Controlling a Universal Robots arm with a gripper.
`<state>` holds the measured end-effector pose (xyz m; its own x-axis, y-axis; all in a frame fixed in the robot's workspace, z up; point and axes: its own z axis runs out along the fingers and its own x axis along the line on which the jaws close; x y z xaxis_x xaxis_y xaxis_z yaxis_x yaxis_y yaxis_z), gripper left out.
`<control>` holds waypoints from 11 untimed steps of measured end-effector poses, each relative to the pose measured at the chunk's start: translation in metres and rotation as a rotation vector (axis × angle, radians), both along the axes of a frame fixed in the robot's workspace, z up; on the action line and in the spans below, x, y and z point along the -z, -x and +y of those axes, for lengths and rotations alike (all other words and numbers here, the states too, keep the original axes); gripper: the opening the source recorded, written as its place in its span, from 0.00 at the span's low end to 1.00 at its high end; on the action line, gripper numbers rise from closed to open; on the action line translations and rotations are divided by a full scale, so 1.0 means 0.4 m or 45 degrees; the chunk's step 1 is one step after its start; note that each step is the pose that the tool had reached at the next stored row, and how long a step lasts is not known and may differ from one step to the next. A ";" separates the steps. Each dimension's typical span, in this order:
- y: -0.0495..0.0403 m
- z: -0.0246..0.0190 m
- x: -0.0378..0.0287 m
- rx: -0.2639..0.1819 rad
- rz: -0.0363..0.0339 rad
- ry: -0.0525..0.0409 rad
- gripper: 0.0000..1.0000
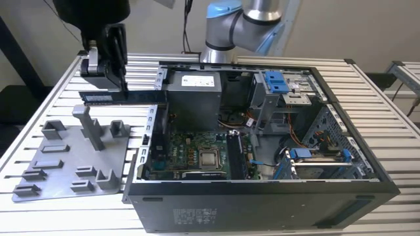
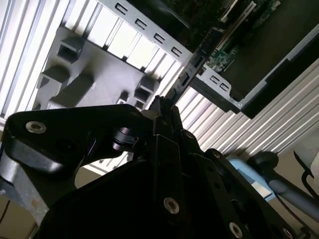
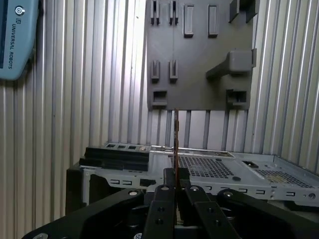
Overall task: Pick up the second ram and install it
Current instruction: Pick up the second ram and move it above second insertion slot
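Upper left in the exterior view, the second ram (image 1: 131,96) is pinched on edge by the fingers (image 1: 119,74), likely for slot insertion.

Slatted aluminium table (image 1: 387,128) carries two items. Grey plastic holder tray (image 1: 66,155) lies flat at the table's near corner on the exterior view's left. It has low brackets across it and one tall upright post (image 1: 92,130) toward its far edge. Open PC case (image 1: 262,209) sits just beside the tray, covering the table's middle through to the exterior view's right. Inside are the motherboard (image 1: 187,152) with CPU (image 1: 209,158), a grey power supply (image 1: 194,96) behind it, and blue latches (image 1: 276,81) on the drive cage.
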<state>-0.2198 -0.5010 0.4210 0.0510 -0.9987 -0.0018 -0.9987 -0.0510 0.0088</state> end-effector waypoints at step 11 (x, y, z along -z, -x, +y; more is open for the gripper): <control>-0.106 0.000 0.000 0.000 0.0004 0.000 0.14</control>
